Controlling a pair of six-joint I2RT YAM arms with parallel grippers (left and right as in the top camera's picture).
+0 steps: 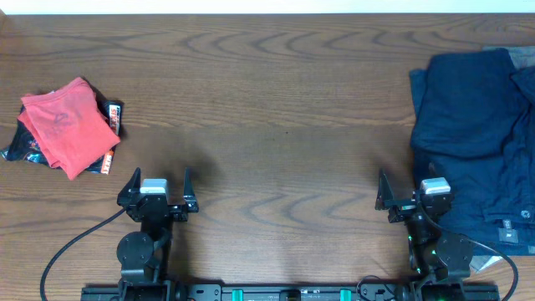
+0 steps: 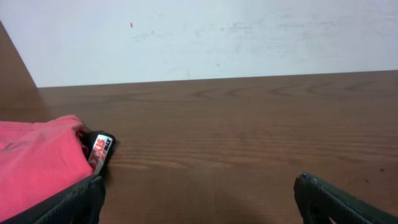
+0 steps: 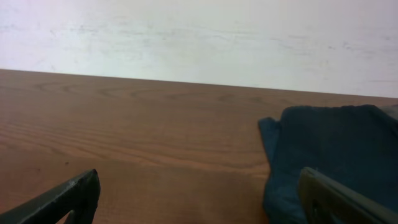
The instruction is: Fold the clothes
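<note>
The coral-red T-shirt (image 1: 68, 124) lies folded into a small packet at the far left of the table, on top of a small black printed shirt (image 1: 110, 138). Its lettering is partly visible. It shows at the lower left of the left wrist view (image 2: 37, 158). My left gripper (image 1: 159, 186) is open and empty near the front edge, to the right of and nearer than the red shirt. In the left wrist view the left gripper (image 2: 199, 199) has bare wood between its fingers. My right gripper (image 1: 411, 191) is open and empty at the front right; the right wrist view shows its fingers (image 3: 199, 196) apart.
A pile of dark navy garments (image 1: 476, 142) covers the table's right side, reaching beside and behind my right gripper; it shows in the right wrist view (image 3: 329, 149). A white wall runs behind the table's far edge (image 2: 217, 78).
</note>
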